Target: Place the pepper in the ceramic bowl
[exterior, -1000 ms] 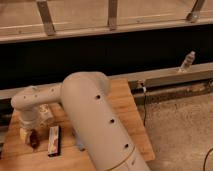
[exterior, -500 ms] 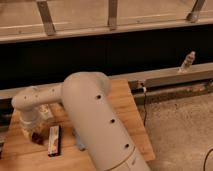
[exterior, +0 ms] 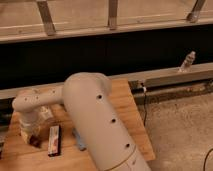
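A thick white robot arm (exterior: 97, 117) rises from the bottom edge of the camera view, bends at a rounded elbow, and reaches left across a light wooden tabletop (exterior: 127, 107). Its forearm ends in a wrist that turns downward over the tabletop's front left part.

There the pincer (exterior: 32, 136) points down, low over the wood, with its tips pressed together on a small, dark red, glossy pepper (exterior: 35, 142). The pepper sits at the very end of the pincer, close to the tabletop surface. Whether it rests on the wood or is just clear of it cannot be told.

Just to the right of the pepper, apart from it, lies a long, flat, red-and-white rectangular packet (exterior: 54, 141), set lengthwise toward the front edge. Further right, partly hidden by the arm's thick upper section, a small bluish-grey thing (exterior: 80, 142) lies on the wood; its kind cannot be made out.

Behind the tabletop runs a dark wall panel, and along it a pale ledge (exterior: 167, 76). A small clear bottle (exterior: 187, 61) stands upright on the ledge, far to the right and well apart from the pincer. To the right of the tabletop lies a speckled grey floor (exterior: 182, 127).
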{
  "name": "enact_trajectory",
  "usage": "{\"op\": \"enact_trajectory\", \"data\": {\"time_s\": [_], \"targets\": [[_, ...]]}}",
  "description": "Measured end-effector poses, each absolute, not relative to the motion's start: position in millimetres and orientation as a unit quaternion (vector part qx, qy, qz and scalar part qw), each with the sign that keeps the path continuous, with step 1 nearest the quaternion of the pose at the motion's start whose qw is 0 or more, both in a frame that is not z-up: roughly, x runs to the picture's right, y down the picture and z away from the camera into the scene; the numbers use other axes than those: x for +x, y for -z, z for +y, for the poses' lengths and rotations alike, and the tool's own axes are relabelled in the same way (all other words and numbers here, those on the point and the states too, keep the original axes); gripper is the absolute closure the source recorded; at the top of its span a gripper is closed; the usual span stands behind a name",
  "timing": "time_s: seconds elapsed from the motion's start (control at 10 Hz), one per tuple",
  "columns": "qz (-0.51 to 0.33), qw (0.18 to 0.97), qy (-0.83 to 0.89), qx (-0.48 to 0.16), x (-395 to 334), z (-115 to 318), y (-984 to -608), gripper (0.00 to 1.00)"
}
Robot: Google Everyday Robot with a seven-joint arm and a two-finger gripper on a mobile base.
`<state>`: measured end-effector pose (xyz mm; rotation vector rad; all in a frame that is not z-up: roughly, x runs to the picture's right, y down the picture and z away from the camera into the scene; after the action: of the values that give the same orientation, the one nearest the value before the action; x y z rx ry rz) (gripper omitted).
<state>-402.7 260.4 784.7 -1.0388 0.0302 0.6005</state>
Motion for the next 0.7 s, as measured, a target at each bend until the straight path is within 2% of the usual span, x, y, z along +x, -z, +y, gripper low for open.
{"op": "enact_trajectory", "data": {"time_s": [0.3,0.7], "targets": [[-0.05,0.822,-0.31,-0.476,-379,224,-758,1.0],[-0.083,0.818,-0.354,-0.446,-330,179,-764,1.0]]}}
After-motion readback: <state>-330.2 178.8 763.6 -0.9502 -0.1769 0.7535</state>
